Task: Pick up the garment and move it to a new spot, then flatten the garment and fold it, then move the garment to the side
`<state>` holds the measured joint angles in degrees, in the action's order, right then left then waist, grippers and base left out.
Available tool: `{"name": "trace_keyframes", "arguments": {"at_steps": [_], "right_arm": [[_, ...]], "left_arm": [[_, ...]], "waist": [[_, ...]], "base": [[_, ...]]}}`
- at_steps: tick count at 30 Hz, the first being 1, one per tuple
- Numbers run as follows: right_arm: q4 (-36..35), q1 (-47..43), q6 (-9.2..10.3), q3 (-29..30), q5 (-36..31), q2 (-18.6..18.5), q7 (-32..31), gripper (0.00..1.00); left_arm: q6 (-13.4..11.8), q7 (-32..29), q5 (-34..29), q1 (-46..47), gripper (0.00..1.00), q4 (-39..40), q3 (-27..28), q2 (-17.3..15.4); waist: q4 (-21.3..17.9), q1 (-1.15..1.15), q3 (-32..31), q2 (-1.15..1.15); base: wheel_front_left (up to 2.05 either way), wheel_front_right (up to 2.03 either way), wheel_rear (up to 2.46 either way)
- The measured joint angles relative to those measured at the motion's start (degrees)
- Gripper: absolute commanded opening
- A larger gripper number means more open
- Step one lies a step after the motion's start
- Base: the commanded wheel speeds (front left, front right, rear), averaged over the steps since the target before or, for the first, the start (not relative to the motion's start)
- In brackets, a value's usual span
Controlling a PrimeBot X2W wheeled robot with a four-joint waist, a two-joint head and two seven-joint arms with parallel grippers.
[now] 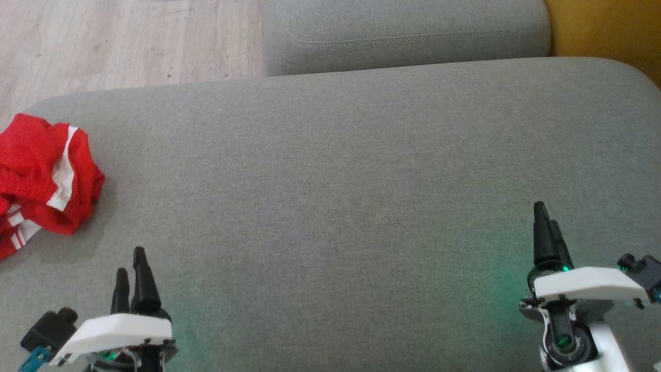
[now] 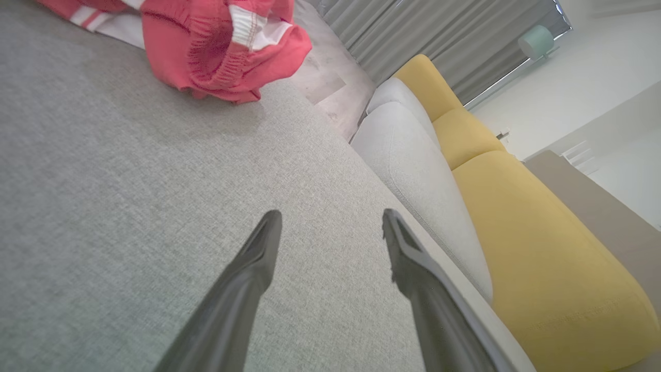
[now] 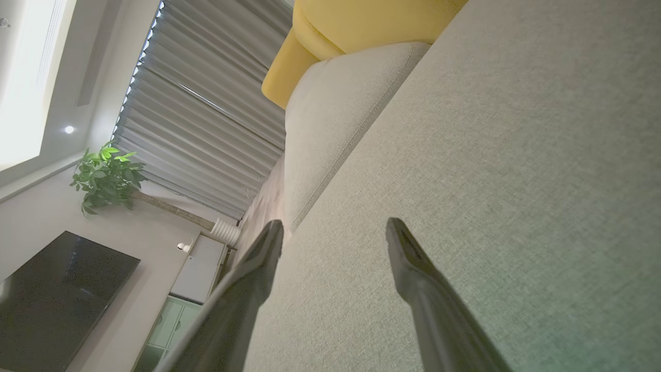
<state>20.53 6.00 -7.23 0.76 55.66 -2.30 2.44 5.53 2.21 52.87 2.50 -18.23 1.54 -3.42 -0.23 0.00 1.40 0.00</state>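
A crumpled red garment (image 1: 41, 178) with white stripes lies bunched at the far left edge of the grey cushion (image 1: 335, 170). The left wrist view shows the garment (image 2: 217, 51) at its top, well beyond the fingertips. My left gripper (image 1: 130, 263) hovers low at the lower left, open and holding nothing, a little right of and nearer than the garment. Over the lower right of the cushion my right gripper (image 1: 545, 217) stands open and holding nothing, far from the garment. Each wrist view shows its fingers spread over bare grey fabric.
A second grey cushion (image 1: 403, 33) sits beyond the far edge, with a yellow one (image 1: 609, 26) at the back right. Wooden floor (image 1: 113, 41) lies past the cushion's far left. The right wrist view shows curtains, a plant (image 3: 106, 175) and a dark screen (image 3: 57, 289).
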Motion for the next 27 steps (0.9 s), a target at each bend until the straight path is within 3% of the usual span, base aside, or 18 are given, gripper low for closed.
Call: {"name": "trace_keyframes", "arguments": {"at_steps": [27], "right_arm": [[1.90, 3.20, 0.00, -4.21, -17.60, -0.38, 3.90, 1.00]], "left_arm": [[-1.58, 4.45, -17.93, 1.92, 1.00, -1.19, -2.70, -1.75]], "waist": [[-0.42, 0.00, -0.35, 0.00]], "base": [[0.00, 0.00, 0.00]]}}
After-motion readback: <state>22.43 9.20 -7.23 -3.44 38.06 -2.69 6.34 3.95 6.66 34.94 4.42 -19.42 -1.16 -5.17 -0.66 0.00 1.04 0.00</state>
